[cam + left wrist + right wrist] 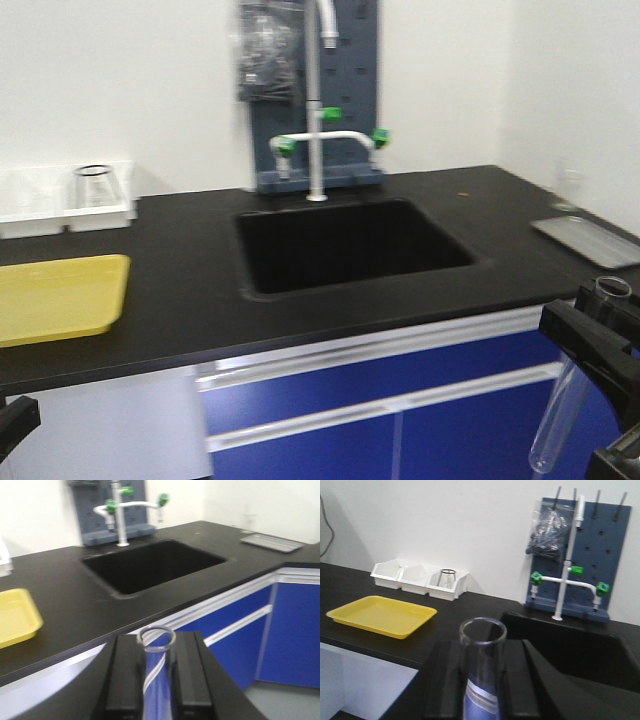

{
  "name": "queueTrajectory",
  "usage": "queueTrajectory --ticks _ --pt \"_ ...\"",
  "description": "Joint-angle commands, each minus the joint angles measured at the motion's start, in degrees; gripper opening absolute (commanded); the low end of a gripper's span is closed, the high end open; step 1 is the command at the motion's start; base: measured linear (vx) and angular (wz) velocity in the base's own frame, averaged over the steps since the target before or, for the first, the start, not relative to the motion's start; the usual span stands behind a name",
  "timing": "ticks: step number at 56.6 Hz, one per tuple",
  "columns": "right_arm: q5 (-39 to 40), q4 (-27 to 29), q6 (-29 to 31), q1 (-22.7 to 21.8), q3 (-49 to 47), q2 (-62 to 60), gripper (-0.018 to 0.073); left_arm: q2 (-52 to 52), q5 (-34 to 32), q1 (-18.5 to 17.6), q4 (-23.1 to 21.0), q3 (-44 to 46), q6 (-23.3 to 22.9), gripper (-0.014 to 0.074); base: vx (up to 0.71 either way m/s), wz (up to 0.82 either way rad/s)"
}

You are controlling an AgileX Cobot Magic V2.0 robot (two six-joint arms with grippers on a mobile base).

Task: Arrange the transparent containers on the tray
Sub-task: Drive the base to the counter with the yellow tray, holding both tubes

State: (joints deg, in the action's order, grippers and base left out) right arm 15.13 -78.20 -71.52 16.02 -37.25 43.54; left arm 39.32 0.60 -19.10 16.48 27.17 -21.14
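Observation:
Each gripper holds one transparent container, a thin clear glass test tube. In the left wrist view the left gripper [156,647] is shut on a tube [157,680], whose lipped rim pokes out past the fingertips. The right gripper [482,652] is shut on the other tube [482,685], which stands upright between its fingers. In the front view that tube [570,405] hangs in front of the blue cabinet, held by the right gripper [598,395]. Only a black tip of the left gripper [15,420] shows at the bottom left. The yellow tray [60,298] lies on the counter's left end with nothing in it.
A black sink [350,245] with a white faucet [318,100] is set in the middle of the counter. White bins [50,200] holding a beaker [98,185] stand at the back left. A flat metal tray [590,240] lies at the right. Both grippers hover off the counter's front edge.

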Motion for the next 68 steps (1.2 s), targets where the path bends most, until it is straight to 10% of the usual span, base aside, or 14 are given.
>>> queueTrajectory --ticks 1,68 --pt "0.9 1.0 -0.1 0.0 -1.8 -0.1 -0.0013 -0.2 -4.4 -0.3 -0.5 1.6 -0.3 -0.0003 0.1 0.74" --pt "0.9 1.0 -0.1 0.0 -1.8 -0.1 -0.0013 -0.2 -4.4 -0.3 -0.5 1.6 -0.3 -0.0003 0.21 0.63"
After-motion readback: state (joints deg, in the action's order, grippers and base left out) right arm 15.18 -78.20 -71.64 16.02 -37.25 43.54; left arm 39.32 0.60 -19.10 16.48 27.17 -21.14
